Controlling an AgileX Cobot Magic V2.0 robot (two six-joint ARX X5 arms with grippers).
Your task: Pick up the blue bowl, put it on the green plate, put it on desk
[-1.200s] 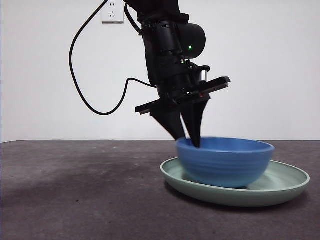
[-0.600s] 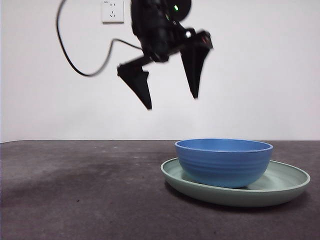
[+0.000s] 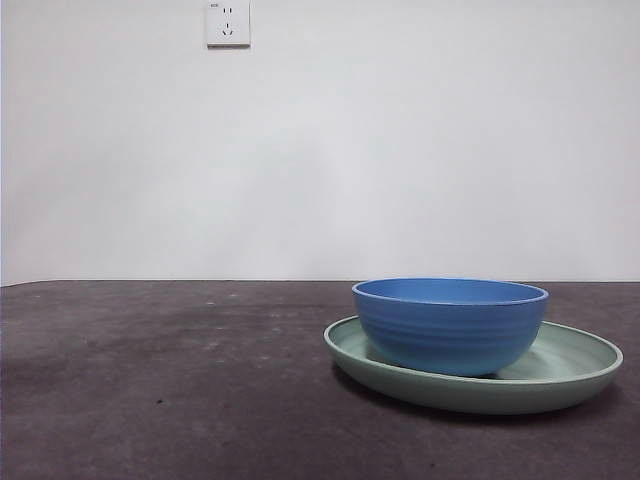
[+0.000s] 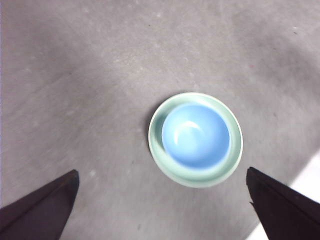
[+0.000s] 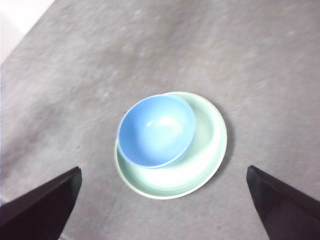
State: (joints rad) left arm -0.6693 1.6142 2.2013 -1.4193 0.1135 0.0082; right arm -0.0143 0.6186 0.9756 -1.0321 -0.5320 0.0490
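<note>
- Two dishes sit stacked on the desk point(image 3: 180, 380): the blue bowl point(image 3: 450, 325) rests upright inside the green plate point(image 3: 575, 365), at the lower right of the front view.
- No arm shows in the front view, only a white wall and a wall socket point(image 3: 227, 22) at the upper left.
- From above, the left wrist view shows the bowl point(image 4: 195, 135) near the plate's point(image 4: 159, 145) middle, just right of the frame's centre.
- The left gripper point(image 4: 160, 207) hangs high above the dishes, jaws spread wide at the lower corners, holding nothing.
- In the right wrist view the bowl point(image 5: 156, 131) lies toward the plate's point(image 5: 202, 160) upper-left rim, near centre frame.
- The right gripper point(image 5: 162, 207) also hangs well clear, jaws wide apart and empty.
</note>
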